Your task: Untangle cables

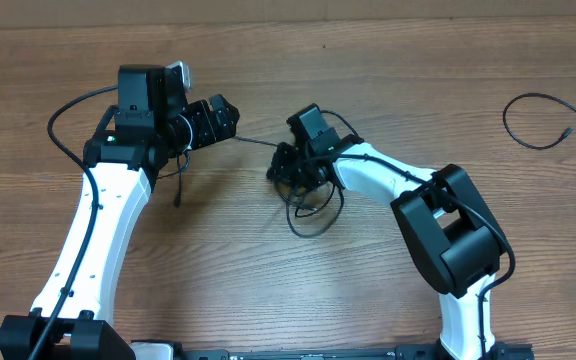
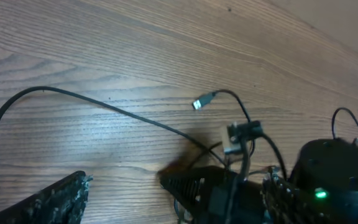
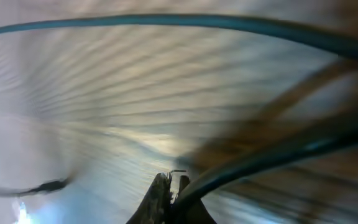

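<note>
1. Overhead showed the left jaws standing wide apart with nothing between them, their open end turned toward the right jaws.
2. A thin black strand (image 1: 253, 141) ran from just beside the tips of the left jaws across to the right jaws. Whether it touched the left tips could not be told.
3. The right jaws pointed down onto the tangle of cables (image 1: 306, 200) on the bench (image 1: 388, 60), with loose loops spilling out just behind them.
4. The right wrist view was badly blurred. The fingers (image 3: 163, 199) were pressed together and a dark cord (image 3: 278, 155) ran right up to their tips. Whether it was pinched could not be told.
5. In the left wrist view a long cable (image 2: 104, 106) arced over the bench ahead of the wide left jaws, and a USB plug (image 2: 202, 102) lay on the bench beyond them.
6. A separate looped cable (image 1: 508, 120) lay well apart from both jaws, far out past the right ones.
</note>
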You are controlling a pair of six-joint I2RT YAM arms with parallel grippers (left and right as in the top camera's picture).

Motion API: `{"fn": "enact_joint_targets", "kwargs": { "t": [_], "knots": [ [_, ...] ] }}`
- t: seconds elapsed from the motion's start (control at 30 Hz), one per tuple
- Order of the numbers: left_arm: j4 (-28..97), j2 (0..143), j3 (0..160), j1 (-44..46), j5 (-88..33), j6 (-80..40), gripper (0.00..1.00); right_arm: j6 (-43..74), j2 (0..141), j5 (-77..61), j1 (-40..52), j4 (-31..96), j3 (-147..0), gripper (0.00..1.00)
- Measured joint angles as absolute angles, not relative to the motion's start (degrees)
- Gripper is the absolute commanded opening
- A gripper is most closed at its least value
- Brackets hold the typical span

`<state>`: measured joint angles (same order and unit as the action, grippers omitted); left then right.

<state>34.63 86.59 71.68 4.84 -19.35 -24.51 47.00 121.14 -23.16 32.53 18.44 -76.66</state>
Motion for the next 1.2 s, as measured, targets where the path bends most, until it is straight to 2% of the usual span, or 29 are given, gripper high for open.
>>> {"fn": "enact_joint_targets", "kwargs": {
  "t": [0.17,0.37,0.6,1.1,1.2],
  "knots": [
    [35.09,86.59,71.68,4.84,-19.25,-23.33,1.0,43.51,119.35,-25.96,28.34,21.02,-80.77,0.04],
    [35.57,86.59,71.68,4.84,-19.59,-23.33,0.99,41.85,108.84,-29.41,22.2,20.6,-88.16,0.04],
    [35.64,86.59,71.68,4.93,-21.32,-23.33,1.0,41.25,99.9,-32.23,23.14,20.18,-93.12,0.04],
    [34.06,86.94,71.68,9.8,-17.72,-23.38,1.0,36.99,99.63,-32.56,23.27,26.92,-98.98,0.04],
    [33.85,88.86,71.68,10.39,-16.62,-23.68,0.9,36.58,99.63,-32.51,23.22,28.14,-100.18,0.04]
  ]
}}
